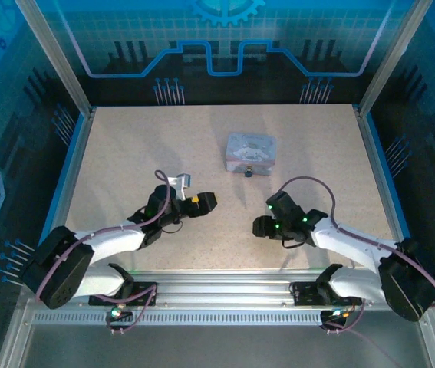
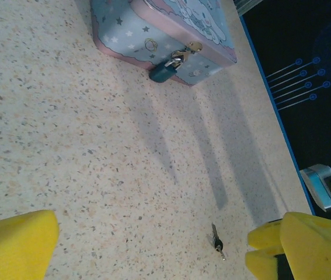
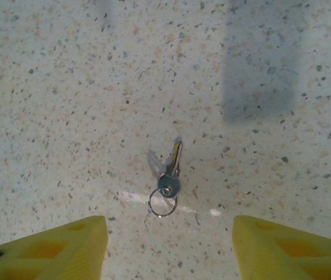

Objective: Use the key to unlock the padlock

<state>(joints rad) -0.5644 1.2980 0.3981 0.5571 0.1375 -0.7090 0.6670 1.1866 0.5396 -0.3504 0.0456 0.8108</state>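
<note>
The small dark blue-grey padlock (image 2: 162, 71) hangs on the front latch of a pale blue cartoon tin (image 2: 165, 29); from above it shows as a dark dot (image 1: 246, 170) at the tin's near side. The key (image 3: 172, 169) lies flat on the speckled table with a small silver ring (image 3: 162, 205) on its head. My right gripper (image 3: 171, 252) hovers just short of it, open, one yellow finger to each side. The left wrist view has the key (image 2: 216, 240) near its right finger. My left gripper (image 2: 153, 251) is open and holds nothing. Both grippers (image 1: 205, 201) (image 1: 260, 226) face each other.
The tin (image 1: 249, 150) stands at the table's middle back. The blue table edge (image 2: 270, 99) runs to the right of the tin in the left wrist view. A faint white mark (image 3: 131, 197) crosses the table under the key ring.
</note>
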